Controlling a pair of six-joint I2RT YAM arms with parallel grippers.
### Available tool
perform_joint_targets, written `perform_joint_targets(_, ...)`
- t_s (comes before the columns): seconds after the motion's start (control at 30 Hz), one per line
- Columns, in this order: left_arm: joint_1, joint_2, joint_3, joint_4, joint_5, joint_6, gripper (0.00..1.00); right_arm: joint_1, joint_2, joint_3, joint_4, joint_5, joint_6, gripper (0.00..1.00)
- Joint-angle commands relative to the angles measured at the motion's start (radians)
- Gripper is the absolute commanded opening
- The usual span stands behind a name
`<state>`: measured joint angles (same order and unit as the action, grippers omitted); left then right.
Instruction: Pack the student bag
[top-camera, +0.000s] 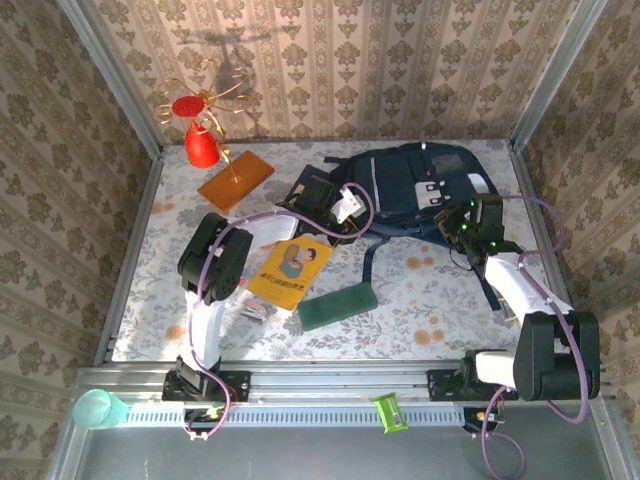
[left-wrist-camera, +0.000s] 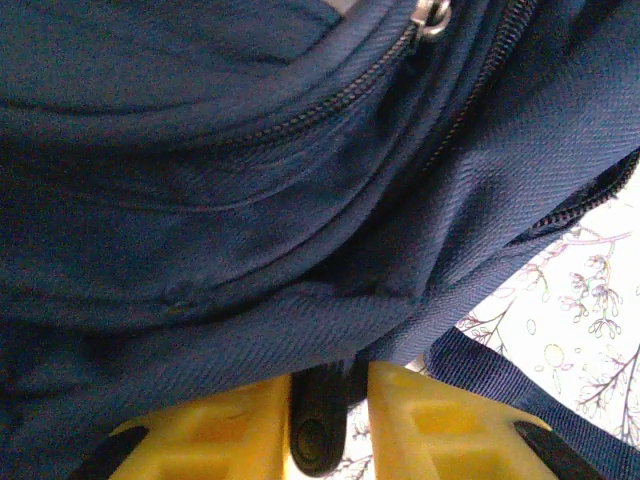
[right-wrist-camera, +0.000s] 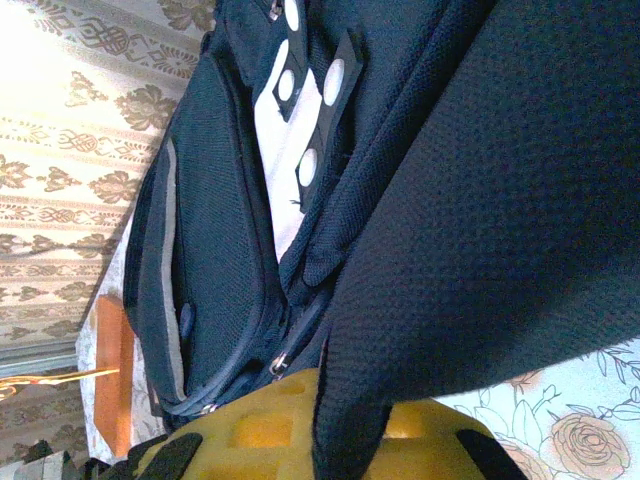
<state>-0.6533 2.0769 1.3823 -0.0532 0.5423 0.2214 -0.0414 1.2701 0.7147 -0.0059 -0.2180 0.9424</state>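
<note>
Packing scene: student bag (top-camera: 415, 185) lies at the back of the counter (top-camera: 420, 300), right of centre
The right tool (right-wrist-camera: 350, 395) is clenched on the bag's dark padded strap (right-wrist-camera: 450, 280); the left tool (left-wrist-camera: 328, 390), at its left edge, has fingers (left-wrist-camera: 230, 430) either side of a black tab (left-wrist-camera: 318, 435); grip unclear

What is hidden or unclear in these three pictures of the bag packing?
- Left wrist view: whether the left gripper pinches the black tab between its fingers; the frame edge cuts them off.
- Right wrist view: the fingertips of the right gripper, covered by the padded strap of the student bag.
- Top view: the bag's inside, hidden by its own fabric; the print on the yellow book, too small.
</note>
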Motion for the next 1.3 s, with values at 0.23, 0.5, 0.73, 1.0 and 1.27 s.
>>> perform_joint_targets(0.23,0.009,-0.001,0.018,-0.032,0.086,-0.019,0.12,0.0,-0.011,0.02,0.063,-0.025,0.0,0.09)
perform_joint_targets(0.5,0.009,0.018,0.037,-0.033,0.087,-0.05,0.07,0.0,-0.005,0.02,0.069,-0.026,0.004,0.09)
perform_joint_targets(0.73,0.006,0.037,0.057,-0.046,0.045,-0.053,0.14,0.0,-0.006,0.018,0.069,-0.026,0.004,0.09)
perform_joint_targets(1.0,0.002,0.063,0.082,-0.067,0.019,-0.039,0.2,0.0,-0.009,0.017,0.069,-0.029,0.006,0.09)
perform_joint_targets(1.27,-0.003,0.092,0.102,-0.073,0.003,-0.034,0.19,0.0,-0.021,0.018,0.056,-0.026,0.002,0.09)
